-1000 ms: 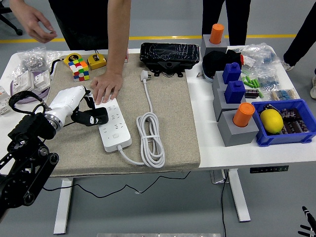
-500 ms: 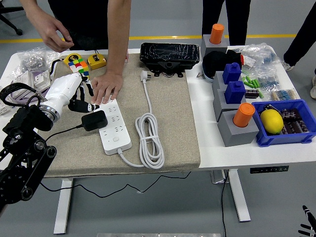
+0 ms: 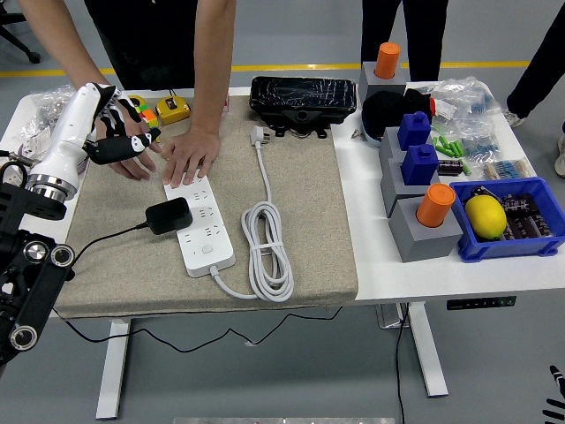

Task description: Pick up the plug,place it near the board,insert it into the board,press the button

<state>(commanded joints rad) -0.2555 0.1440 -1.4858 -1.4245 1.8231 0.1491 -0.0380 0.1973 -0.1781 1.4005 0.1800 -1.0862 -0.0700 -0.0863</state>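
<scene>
one item under test: black plug adapter (image 3: 169, 215), lying against the left edge of the white power strip (image 3: 200, 223), its black lead trailing left over the mat and off the table's near edge.
plug seating: from above it sits level and flush at the strip's side; whether the pins are fully home cannot be confirmed from this angle.
power strip position: lengthwise on the grey felt mat (image 3: 300, 221), which likely serves to keep the strip from sliding under push.
strip restraint: a person's hand (image 3: 190, 160) lies flat on the far end of the strip, by judgement to hold it still during insertion and pressing; the person's other hand (image 3: 132, 159) is lowered beside it, just under the robot's fingers.
strip's own cable: white coil (image 3: 269, 247) beside the strip on the right, its plug head (image 3: 259, 135) lying loose further up the mat, so the strip appears unpowered.
left hand (image 3: 119, 141): raised over the table's far left, well apart from the plug, holding nothing; black fingers (image 3: 141, 138) loosely extended toward the person's hands, not curled.
left hand contact: close to the person's lowered hand; touching or not cannot be told.
right hand: only a sliver at the lower right corner, state unreadable.
stage assessed: plug released at the board; button press on the strip outstanding.
next requirement: bring one fingertip down on the strip's switch, clear of the person's hand.
</scene>
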